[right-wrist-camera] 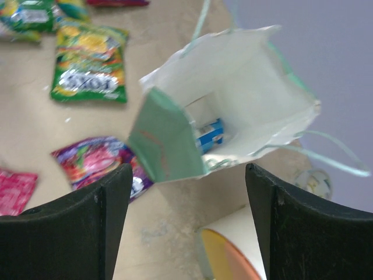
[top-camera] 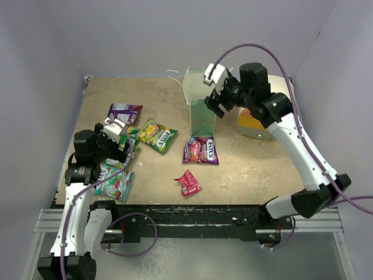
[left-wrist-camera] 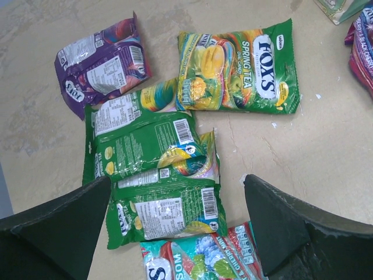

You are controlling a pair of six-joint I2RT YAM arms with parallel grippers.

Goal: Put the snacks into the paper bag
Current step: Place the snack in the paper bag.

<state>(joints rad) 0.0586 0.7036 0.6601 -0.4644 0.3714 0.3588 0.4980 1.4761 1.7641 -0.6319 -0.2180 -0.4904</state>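
Green packets (left-wrist-camera: pixel 163 213) lie directly below the wide, empty left gripper (left-wrist-camera: pixel 178 186). Right gripper (right-wrist-camera: pixel 187 169), also wide, hangs over the paper bag (right-wrist-camera: pixel 256 99).

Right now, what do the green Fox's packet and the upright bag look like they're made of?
The green Fox's packet looks like glossy plastic film: bright glare and fine crinkles on its printed face. The paper bag looks like thin matte paper, probably uncoated: creased, bent walls, no shine.
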